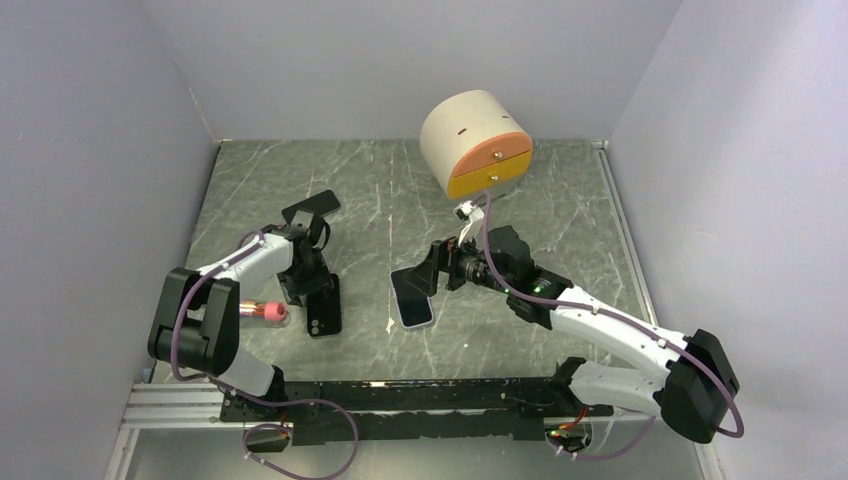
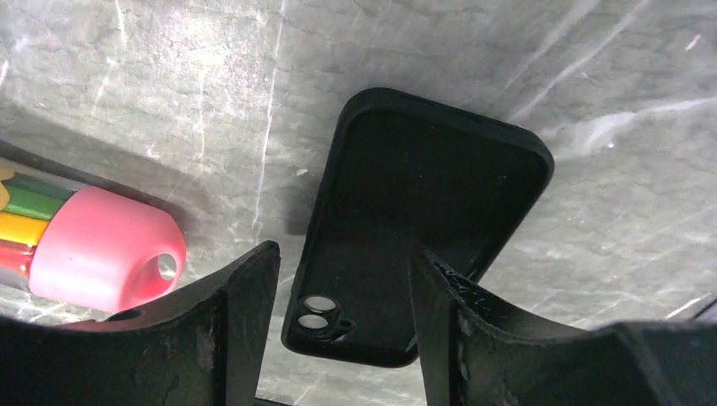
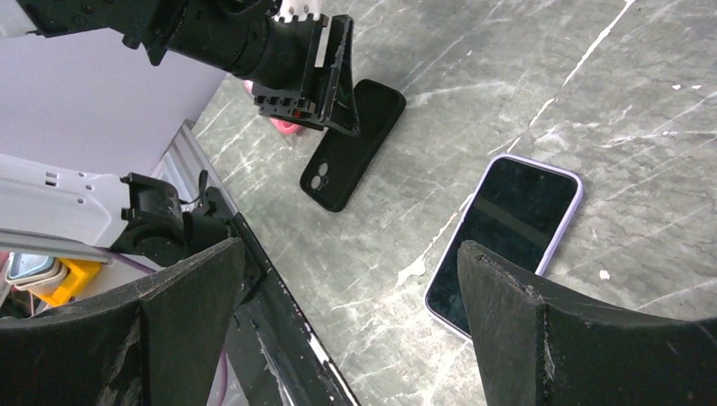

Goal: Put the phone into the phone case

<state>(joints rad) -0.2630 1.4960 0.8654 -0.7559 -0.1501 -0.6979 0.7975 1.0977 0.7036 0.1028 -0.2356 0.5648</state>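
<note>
Spread jaws on both. Left gripper [image 2: 342, 271] part-open over the middle of the phone case [image 2: 423, 186], pinching nothing. Right gripper [image 3: 351, 247] wide open above the phone [image 3: 507, 228]. Lying flat just right of the case, long axis roughly parallel to it, nearest the right gripper. One phone, one case. Probably a case pickup next.

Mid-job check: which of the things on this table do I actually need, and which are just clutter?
Needed:
- phone, screen up
- black phone case

Just lying about:
- pink-capped tube beside the case
- round box with orange drawers at the back
- flat black item beyond the left arm
</note>
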